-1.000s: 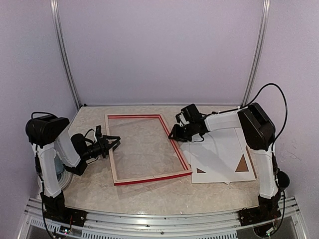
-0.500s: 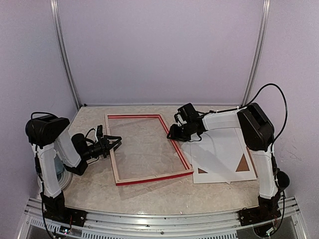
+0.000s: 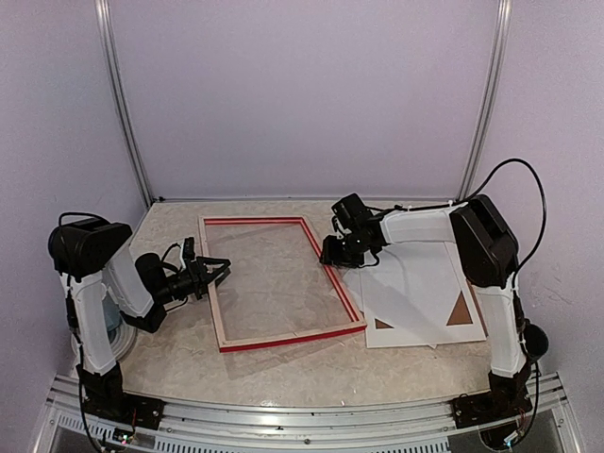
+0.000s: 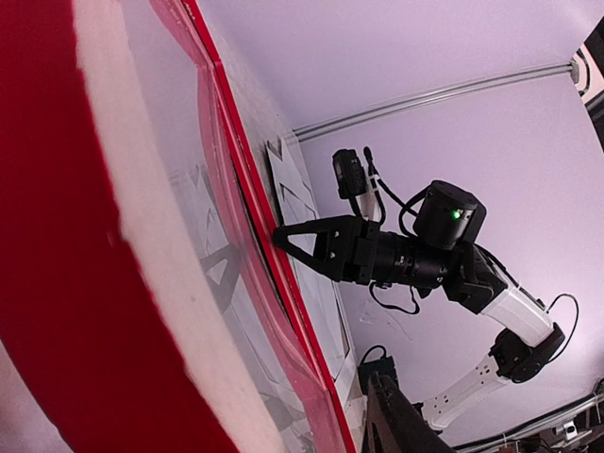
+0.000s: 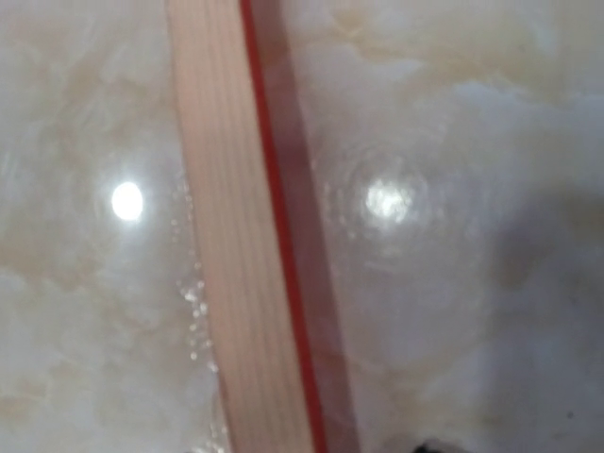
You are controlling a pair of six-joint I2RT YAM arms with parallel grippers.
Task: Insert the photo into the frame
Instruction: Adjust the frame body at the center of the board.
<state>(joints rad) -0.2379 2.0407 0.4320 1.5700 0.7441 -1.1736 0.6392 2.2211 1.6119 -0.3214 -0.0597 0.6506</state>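
The frame [image 3: 293, 336] is tilted, its left side off the table, pale wood back up, red showing at its edges, a clear pane inside. My left gripper [image 3: 212, 271] holds up its left rail. That rail [image 4: 94, 236] fills the left part of the left wrist view, with one dark finger [image 4: 401, 425] at the bottom. My right gripper [image 3: 330, 255] hovers at the right rail, jaws apart. The right wrist view shows the rail [image 5: 236, 283] bare, with no finger on it. A tilted plain white sheet [image 3: 406, 283], apparently the photo, lies on the stack to the right.
Under the tilted sheet lie a white mat [image 3: 377, 338] and a brown board, which shows as two triangles [image 3: 460, 310]. The marbled table [image 3: 179, 359] stretches in front of the frame. Pale walls and metal posts close in the back and sides.
My right gripper has slid a little left along the right rail and its jaws have widened. The frame's near end has shifted slightly right. The left arm has held still.
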